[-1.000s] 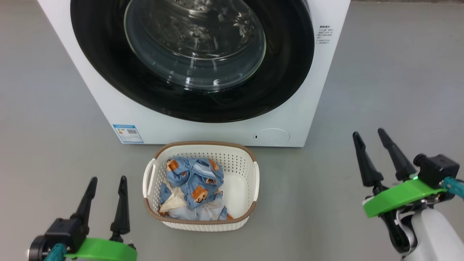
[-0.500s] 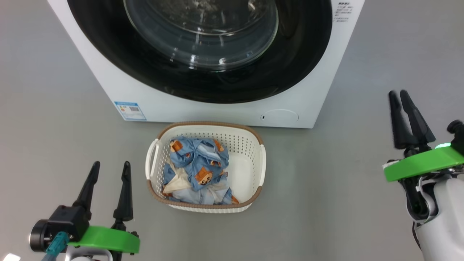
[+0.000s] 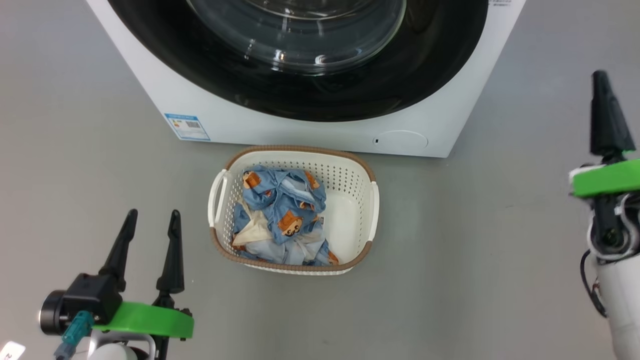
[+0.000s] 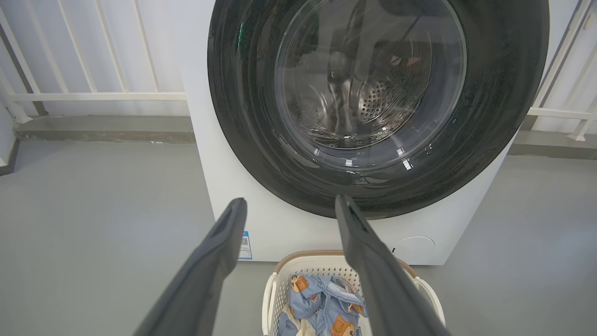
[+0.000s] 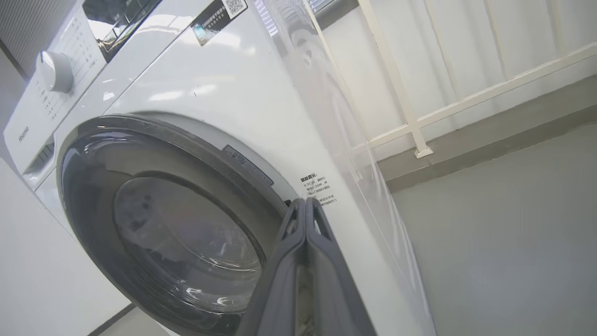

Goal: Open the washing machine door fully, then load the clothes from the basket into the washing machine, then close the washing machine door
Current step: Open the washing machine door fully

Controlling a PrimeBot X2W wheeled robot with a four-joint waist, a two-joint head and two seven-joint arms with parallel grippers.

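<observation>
The washing machine (image 3: 300, 132) stands at the top of the head view with its glossy black washing machine door (image 3: 225, 75) lying flat against the front. On the floor before it sits the basket (image 3: 300, 149), holding the clothes (image 3: 285, 220), blue bear-print pieces over cream fabric. My left gripper (image 3: 152, 216) hovers open at the lower left, left of the basket. My right gripper (image 3: 600, 80) is shut on nothing at the far right, beside the machine's right corner. The left wrist view frames the door (image 4: 489, 116) between open fingers (image 4: 219, 242). The right wrist view has the shut gripper (image 5: 305, 203) near the door's (image 5: 93, 186) right edge.
A blue energy sticker (image 3: 187, 126) and a round service flap (image 3: 402, 140) mark the machine's lower front. A control knob (image 5: 53, 71) sits at the top of its panel. White railing (image 4: 93, 96) and a low kerb run behind the machine. Grey floor surrounds the basket.
My right gripper has shut and moved up and forward along the machine's right side. The head camera has shifted. My left gripper stays open in place.
</observation>
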